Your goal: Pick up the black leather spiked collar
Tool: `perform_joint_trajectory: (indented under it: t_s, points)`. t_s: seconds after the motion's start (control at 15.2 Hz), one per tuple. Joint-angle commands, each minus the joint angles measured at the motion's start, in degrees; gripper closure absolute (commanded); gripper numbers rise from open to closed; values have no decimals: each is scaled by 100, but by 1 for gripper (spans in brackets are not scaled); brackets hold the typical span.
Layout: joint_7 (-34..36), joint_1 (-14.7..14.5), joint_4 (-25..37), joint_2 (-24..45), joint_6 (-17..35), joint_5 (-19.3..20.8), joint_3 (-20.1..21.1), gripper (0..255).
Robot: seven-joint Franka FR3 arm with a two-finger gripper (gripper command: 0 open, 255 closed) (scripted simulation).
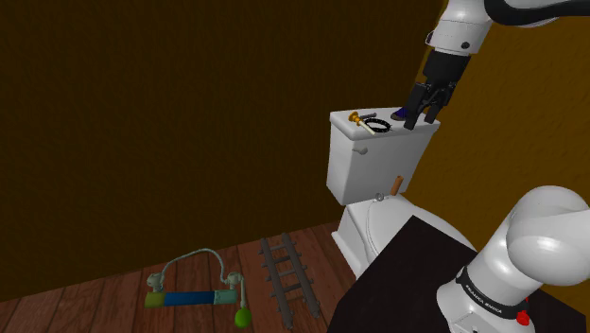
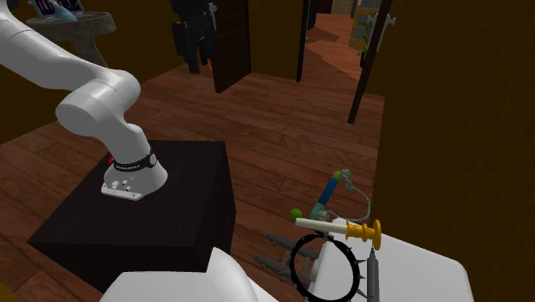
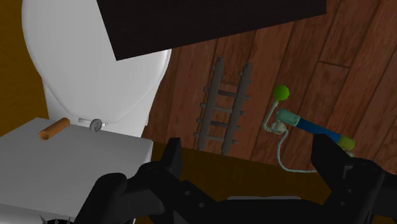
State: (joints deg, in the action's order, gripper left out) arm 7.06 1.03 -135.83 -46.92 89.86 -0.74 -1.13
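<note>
At the shoulder view's far left, on the wooden floor [image 1: 85, 298]: a blue-and-green handled toy [image 1: 194, 296], then a dark ladder-like piece [image 1: 284, 279]. Both well apart from the work and of no concern.

Next to the right, a white toilet tank [image 1: 378, 166], its top serving as the surface. On that top, left to right: a yellow-handled tool [image 1: 357, 118], then the black spiked collar [image 1: 379, 125], lying flat as an open ring. Just beside the tool, perhaps touching it; hard to say from these angles.

Further right, the gripper [image 1: 424, 106], hovering above the near right end of the tank top, beside the collar and not over it. No contact with anything. In the wrist view, fingers [image 3: 172, 159] spread wide, nothing between them.

At the lower right, the black stand [image 1: 397, 284] under the white arm [image 1: 544, 241].

Judged as the approach step: nothing grasped, collar not yet lifted. Calls next for a short shift toward the shoulder view's left until centred on one side of the ring, then a descent with one finger inside the hoop and one outside, and a close on the band. Best done on the side away from the tool, to avoid nudging it.
</note>
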Motion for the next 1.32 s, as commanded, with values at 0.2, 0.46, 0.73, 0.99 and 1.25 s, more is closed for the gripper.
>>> perform_joint_trajectory:
  t_s: [0.2, 0.46, 0.73, 0.99, 1.25]
  points:
    - [-414, 90, 35, 331, 270, 239, -338, 0]
    - [-951, 187, 186, 865, 634, 501, -778, 0]
    - [-1483, 253, 453, 1490, 984, 676, -1204, 0]
    - [-2024, 288, 836, 2196, 1302, 743, -1614, 0]
    - [-2590, 312, 1335, 2977, 1566, 675, -1998, 0]
